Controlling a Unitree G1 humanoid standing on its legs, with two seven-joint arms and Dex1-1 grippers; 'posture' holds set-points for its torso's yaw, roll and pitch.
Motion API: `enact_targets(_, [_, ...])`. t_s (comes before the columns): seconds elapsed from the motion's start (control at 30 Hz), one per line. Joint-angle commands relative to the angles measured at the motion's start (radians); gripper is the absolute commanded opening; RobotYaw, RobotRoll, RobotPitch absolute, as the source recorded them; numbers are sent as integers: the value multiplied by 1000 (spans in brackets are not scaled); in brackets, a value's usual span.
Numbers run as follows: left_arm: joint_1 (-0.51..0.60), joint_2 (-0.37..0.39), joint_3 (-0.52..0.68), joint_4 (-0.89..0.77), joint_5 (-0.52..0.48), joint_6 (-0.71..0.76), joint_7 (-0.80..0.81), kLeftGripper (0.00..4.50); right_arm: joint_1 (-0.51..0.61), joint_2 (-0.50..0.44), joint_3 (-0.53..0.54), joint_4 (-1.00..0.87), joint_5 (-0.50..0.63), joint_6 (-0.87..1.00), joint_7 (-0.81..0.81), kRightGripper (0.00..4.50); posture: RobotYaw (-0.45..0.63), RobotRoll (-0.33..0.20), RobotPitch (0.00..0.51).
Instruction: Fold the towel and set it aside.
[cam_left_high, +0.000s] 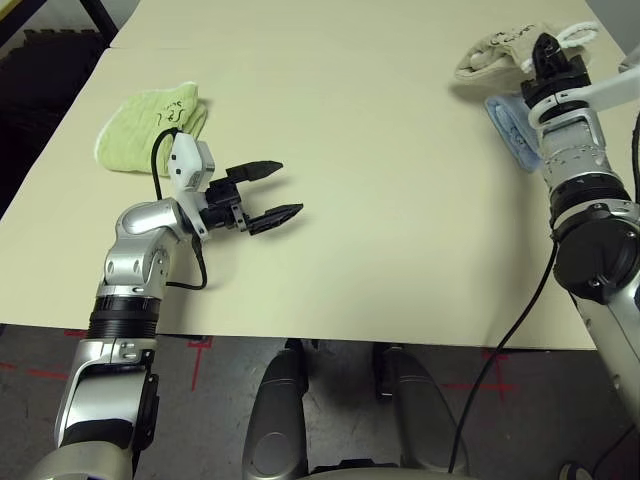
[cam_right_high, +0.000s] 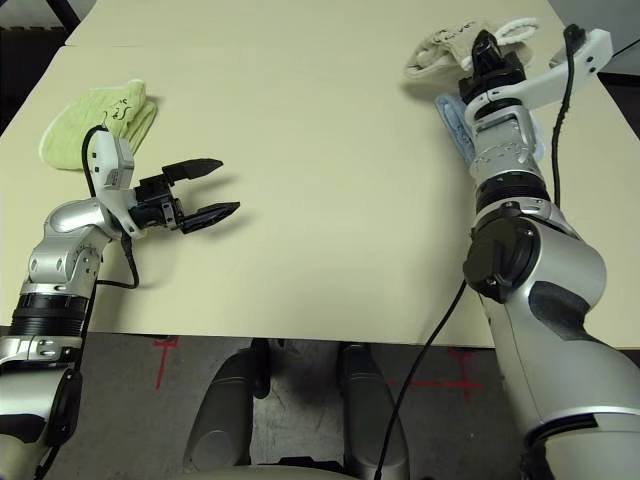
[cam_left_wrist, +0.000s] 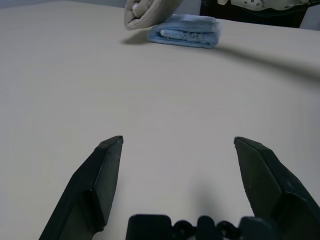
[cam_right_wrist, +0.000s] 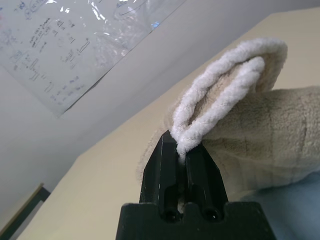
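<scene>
- The towel (cam_left_high: 495, 55) is bunched and folded at the far right of the table (cam_left_high: 380, 200), pinched at its corded edge by your right gripper (cam_right_wrist: 181, 150), whose fingers are closed tight on the cloth.
- It hangs partly over the light blue towel (cam_left_wrist: 186, 31); if you release here, it may land on that pile or drag it.
- The grip is on a thin edge only, so a quick swing could let the folded layers slip apart and undo the fold.
- The table's far right edge is near; placing it too far out risks it sliding off.
- Your left gripper (cam_left_high: 268, 192) hangs empty, fingers spread wide, near the lime-green towel (cam_left_high: 150, 125), well apart from the work, so it cannot steady anything.
</scene>
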Motion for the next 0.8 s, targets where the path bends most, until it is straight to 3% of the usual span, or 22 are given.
enact_targets(0.03, [8,6,0,-6,1,-3,-2,4500,2,-37,-1,9,-16,-14,3,24,42,0,314])
enact_targets(0.3, [1,11,4,5,2,-10,-4,4500,-4,-97,10,15,-53,-8,8,24,40,0,307])
enact_targets(0.8, [12,21,2,-12,2,1,-2,4500,108,-99,36,20,-104,56,5,24,47,0,297])
